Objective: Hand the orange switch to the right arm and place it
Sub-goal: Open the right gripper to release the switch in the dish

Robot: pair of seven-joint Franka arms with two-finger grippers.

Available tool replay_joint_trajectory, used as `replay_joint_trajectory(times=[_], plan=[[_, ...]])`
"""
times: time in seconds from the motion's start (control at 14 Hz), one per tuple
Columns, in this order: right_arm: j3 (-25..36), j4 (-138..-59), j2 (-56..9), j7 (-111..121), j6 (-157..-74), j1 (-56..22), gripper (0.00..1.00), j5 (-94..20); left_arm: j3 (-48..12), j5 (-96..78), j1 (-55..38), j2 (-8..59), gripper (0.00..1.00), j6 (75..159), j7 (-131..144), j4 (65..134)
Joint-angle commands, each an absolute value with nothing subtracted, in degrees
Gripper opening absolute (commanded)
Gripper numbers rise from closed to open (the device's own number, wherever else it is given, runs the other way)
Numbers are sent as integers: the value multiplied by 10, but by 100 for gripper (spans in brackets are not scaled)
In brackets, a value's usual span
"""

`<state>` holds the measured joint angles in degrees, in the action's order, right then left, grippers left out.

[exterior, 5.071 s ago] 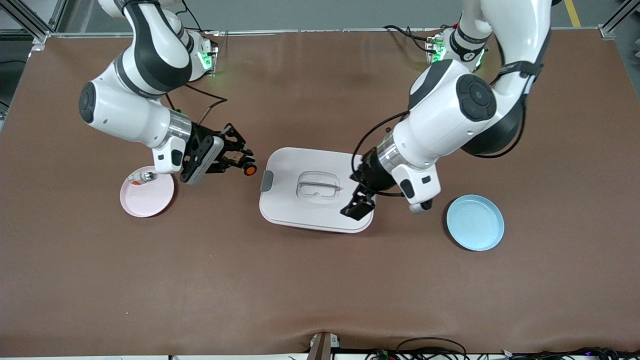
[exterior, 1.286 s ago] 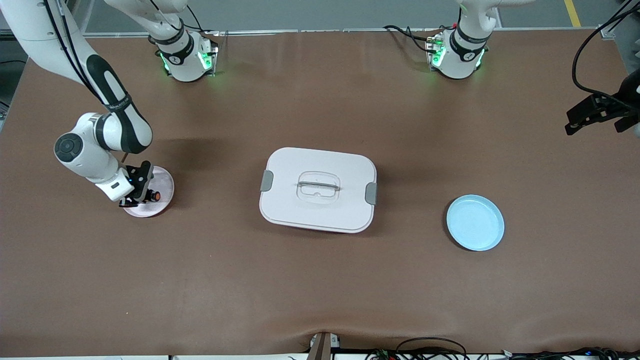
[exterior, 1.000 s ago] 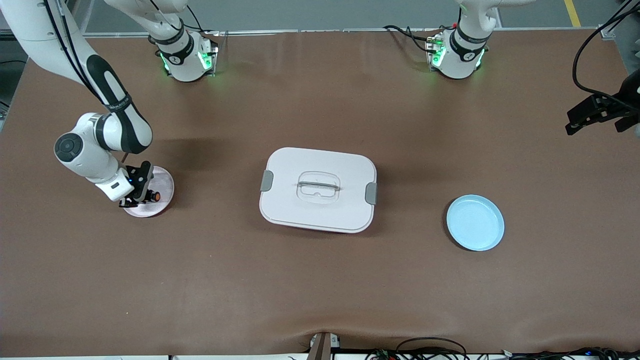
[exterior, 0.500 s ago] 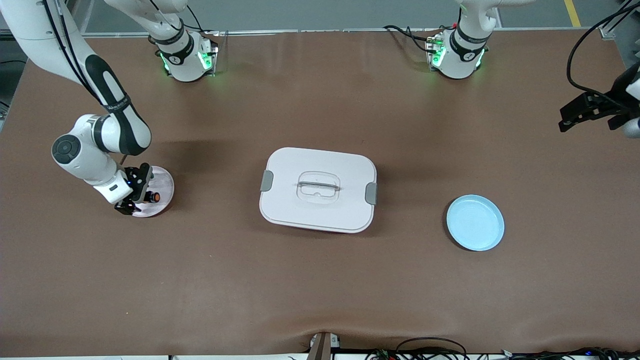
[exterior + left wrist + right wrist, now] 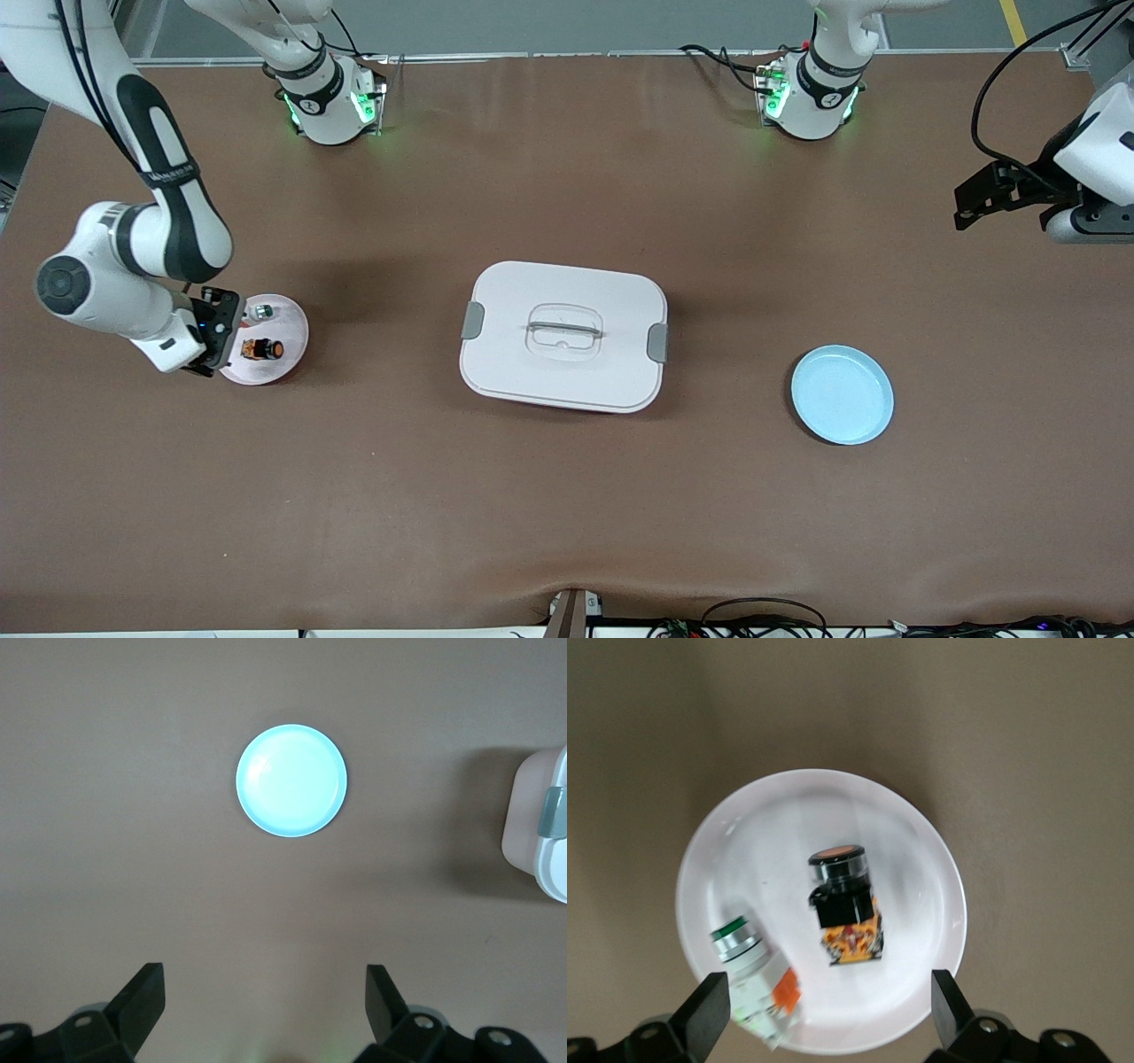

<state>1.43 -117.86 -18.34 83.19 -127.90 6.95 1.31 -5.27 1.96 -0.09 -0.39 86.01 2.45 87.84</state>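
Orange switch (image 5: 843, 904) lies on pink plate (image 5: 292, 341), beside silver part (image 5: 749, 966) at its 10 o'clock. Right gripper (image 5: 824, 1014) over plate rim, jaws wide, empty. Lift straight, clear of both parts. Left gripper (image 5: 261, 1014) waits, jaws wide, over bare surface (image 5: 567, 496).

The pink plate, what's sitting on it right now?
On the pink plate lie the orange switch and a silver part with a green cap. Its edge under the right pincer is hidden.
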Motion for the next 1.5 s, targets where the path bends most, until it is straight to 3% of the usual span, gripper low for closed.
replay_joint_trajectory(times=[0.0, 0.36, 1.07, 1.43], plan=[[10, -1106, -157, 776, -1159, 79, 100, 13, -53, 10, 2, -26, 100, 856, 17, 896], [11, -989, -139, 681, -1011, 78, 100, 13, -53, 9, 3, -32, 100, 856, 18, 895], [4, -981, -46, 318, -895, 57, 100, 12, -52, 11, 4, -33, 100, 856, 25, 896], [6, -981, -26, 144, -867, -2, 100, 22, -51, 12, 5, -30, 100, 862, 25, 892]])
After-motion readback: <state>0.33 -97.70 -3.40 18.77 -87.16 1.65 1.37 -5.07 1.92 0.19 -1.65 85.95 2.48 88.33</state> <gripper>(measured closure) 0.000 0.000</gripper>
